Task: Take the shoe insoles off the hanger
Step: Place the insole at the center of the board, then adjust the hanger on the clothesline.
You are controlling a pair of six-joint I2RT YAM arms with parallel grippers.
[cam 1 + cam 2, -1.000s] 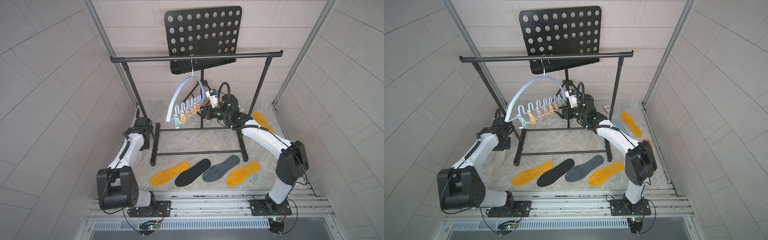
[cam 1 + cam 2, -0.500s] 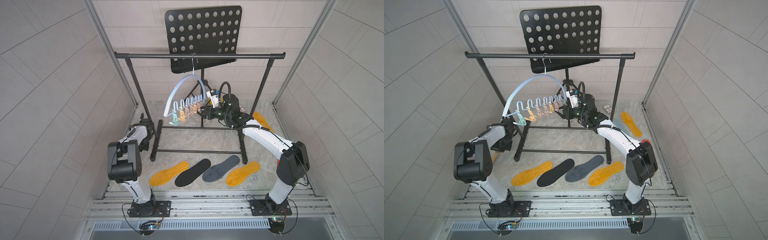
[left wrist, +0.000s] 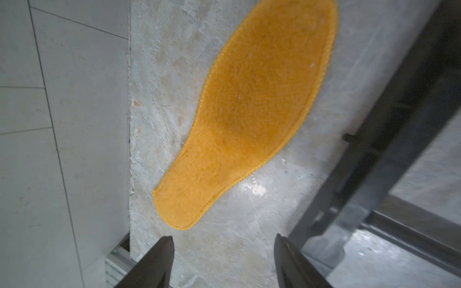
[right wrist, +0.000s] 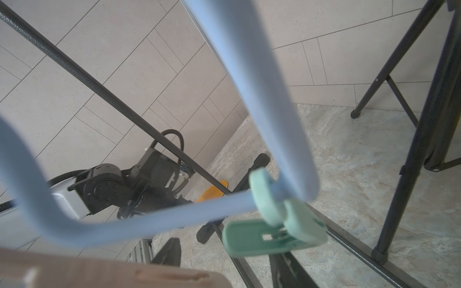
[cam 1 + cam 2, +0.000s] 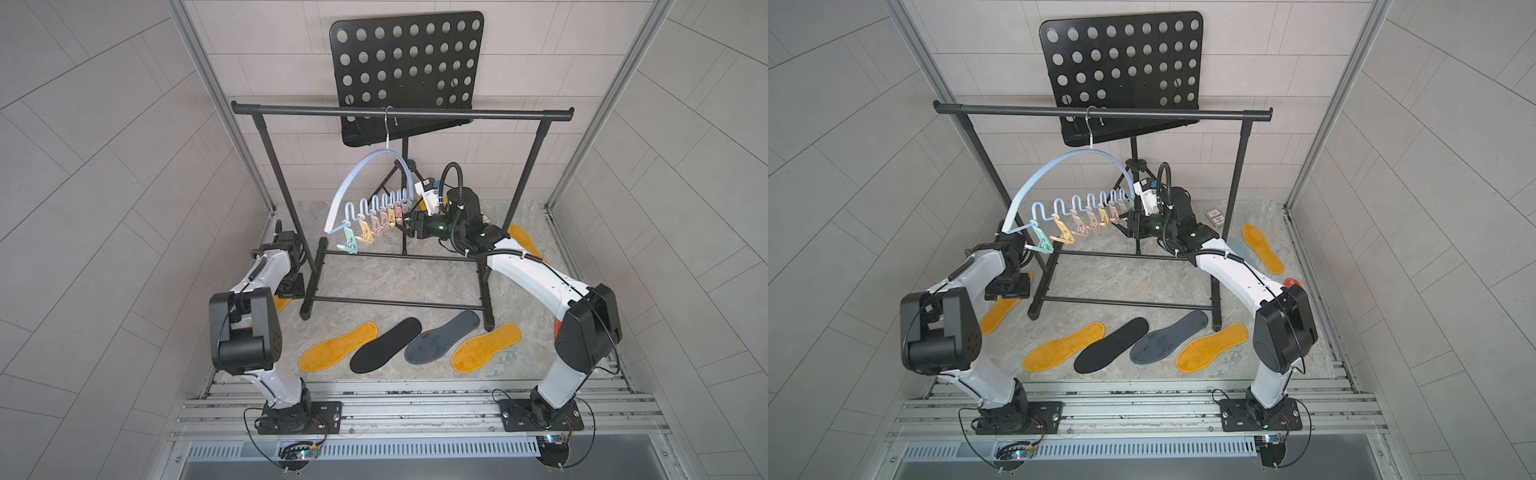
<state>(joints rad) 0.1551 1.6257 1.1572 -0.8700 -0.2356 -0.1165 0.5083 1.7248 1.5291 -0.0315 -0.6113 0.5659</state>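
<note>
Our left claw (image 3: 224, 239) stood open and empty over a yellow insole (image 3: 249, 112) lying flat on the worktop (image 3: 174, 74); the right claw (image 5: 405, 226) sat by the mint clip (image 4: 274, 237) at one end of the hanger (image 4: 264, 94), jaws apart on nothing we could see; the hanger hung from the rack (image 5: 399, 113); four more insoles (image 5: 385, 345) lay in a row along the worktop's front.

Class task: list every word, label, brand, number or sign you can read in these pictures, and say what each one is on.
No text is readable in any view.
Print on the box: too small to read.
Blue mark on the white module: too small to read.
</note>
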